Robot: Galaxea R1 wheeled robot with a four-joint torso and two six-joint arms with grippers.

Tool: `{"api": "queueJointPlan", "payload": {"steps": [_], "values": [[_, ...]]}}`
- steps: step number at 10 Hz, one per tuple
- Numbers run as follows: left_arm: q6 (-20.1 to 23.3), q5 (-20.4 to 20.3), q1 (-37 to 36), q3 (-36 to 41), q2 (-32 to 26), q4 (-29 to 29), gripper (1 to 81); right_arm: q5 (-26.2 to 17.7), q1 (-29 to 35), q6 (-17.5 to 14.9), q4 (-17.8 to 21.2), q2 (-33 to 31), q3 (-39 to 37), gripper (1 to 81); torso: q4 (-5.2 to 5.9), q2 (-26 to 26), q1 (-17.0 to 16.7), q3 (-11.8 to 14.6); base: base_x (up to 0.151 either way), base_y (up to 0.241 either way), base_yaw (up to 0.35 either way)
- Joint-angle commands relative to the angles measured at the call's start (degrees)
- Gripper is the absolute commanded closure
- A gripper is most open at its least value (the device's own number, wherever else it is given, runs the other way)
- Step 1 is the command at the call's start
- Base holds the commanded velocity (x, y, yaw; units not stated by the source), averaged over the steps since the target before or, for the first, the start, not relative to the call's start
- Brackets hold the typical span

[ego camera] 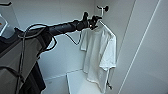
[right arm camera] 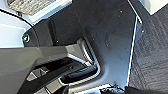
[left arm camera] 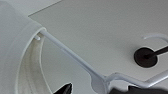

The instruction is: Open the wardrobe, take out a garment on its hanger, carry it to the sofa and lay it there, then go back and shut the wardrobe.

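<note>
White panelled wardrobe (ego camera: 140, 37) interior surrounds my left claw (ego camera: 93, 23), open beside the thin pale hanger (left arm camera: 75, 58) carrying the white T-shirt (ego camera: 100, 55). Right claw's state: open.

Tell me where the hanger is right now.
In the head view the hanger hangs inside the wardrobe, upper right of centre, carrying the white T-shirt, with the left end effector at its neck.
</note>
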Motion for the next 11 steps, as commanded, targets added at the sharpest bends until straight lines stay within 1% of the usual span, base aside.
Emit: {"api": "queueJointPlan", "payload": {"steps": [1, 2, 3, 5, 6, 8, 9, 10, 11], "values": [[-0.4, -0.4, -11.0, -2.6, 1.4, 0.7, 1.0, -3.6, 1.2, 0.1, 0.7, 0.3, 0.4, 1.0, 0.09, 0.0, 0.0, 0.0, 0.0, 0.0, 0.0], [-0.3, -0.5, -11.0, -3.4, 1.8, 1.4, 1.0, -3.6, 1.2, 0.1, 0.7, 0.3, 0.4, 1.0, -0.66, 0.0, 0.0, 0.0, 0.0, 0.0, 0.0], [-0.3, -0.8, -10.6, -3.7, 2.2, 2.2, 1.0, -3.6, 1.1, 0.1, 0.7, 0.3, 0.4, 1.0, -0.7, 0.0, 0.0, 0.0, 0.0, 0.0, 0.0], [-0.3, -8.0, -8.9, -5.6, 3.2, 3.9, 1.0, -3.6, 0.8, 0.1, 0.8, 0.3, 0.5, 1.0, -0.66, 0.0, 0.0, 0.0, 0.0, 0.0, 0.0], [-0.4, -9.3, -8.3, -7.0, 4.3, 5.6, 1.0, -3.6, 0.4, 0.1, 0.8, 0.3, 0.2, 1.0, -0.66, 0.0, 0.0, 0.0, 0.0, 0.0, 0.0], [-0.4, -13.5, -8.0, -8.1, 5.9, 7.8, 1.0, -3.6, 0.5, 0.2, 0.9, 0.4, 0.3, 1.0, -0.66, 0.0, 0.0, 0.0, 0.0, 0.0, 0.0], [-0.4, -14.9, -8.0, -8.1, 6.1, 8.1, 1.0, -3.6, 0.4, 0.2, 0.9, 0.4, 0.3, 1.0, -0.66, 0.0, 0.0, 0.0, 0.0, 0.0, 0.0], [-0.4, -18.5, -8.0, -8.0, 6.1, 9.2, 1.0, -3.6, 0.2, 0.2, 0.9, 0.3, 0.1, 1.0, -0.66, 0.0, 0.0, 0.0, 0.0, 0.0, 0.0], [-0.5, -20.1, -8.1, -7.5, 6.1, 10.3, 1.0, -3.6, 0.1, 0.3, 1.0, 0.3, -0.1, 1.0, -0.66, 0.0, 0.0, 0.0, 0.0, 0.0, 0.0]]}}
